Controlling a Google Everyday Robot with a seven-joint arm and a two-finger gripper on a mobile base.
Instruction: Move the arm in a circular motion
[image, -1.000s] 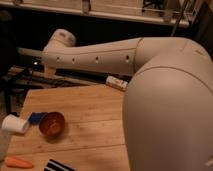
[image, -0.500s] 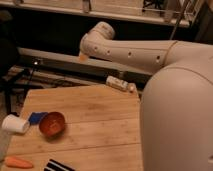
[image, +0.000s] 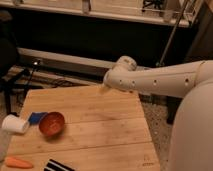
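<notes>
The arm (image: 160, 82) is a thick off-white tube with a row of small dark holes. It reaches in from the right and ends in a rounded capped joint (image: 122, 67) above the far right edge of the wooden table (image: 100, 130). Its large rounded shoulder segment (image: 192, 135) fills the lower right. The gripper is not in view; no fingers show anywhere.
On the table's left side are an orange bowl (image: 51, 123), a white cup on its side (image: 15, 124), a blue item (image: 36, 118), an orange carrot (image: 17, 162) and a black-and-white striped object (image: 60, 165). A dark chair (image: 7, 55) stands far left.
The arm's capped end has swung to the right, from over the table's far left to its far right edge, and lower. The things on the table have not moved.
</notes>
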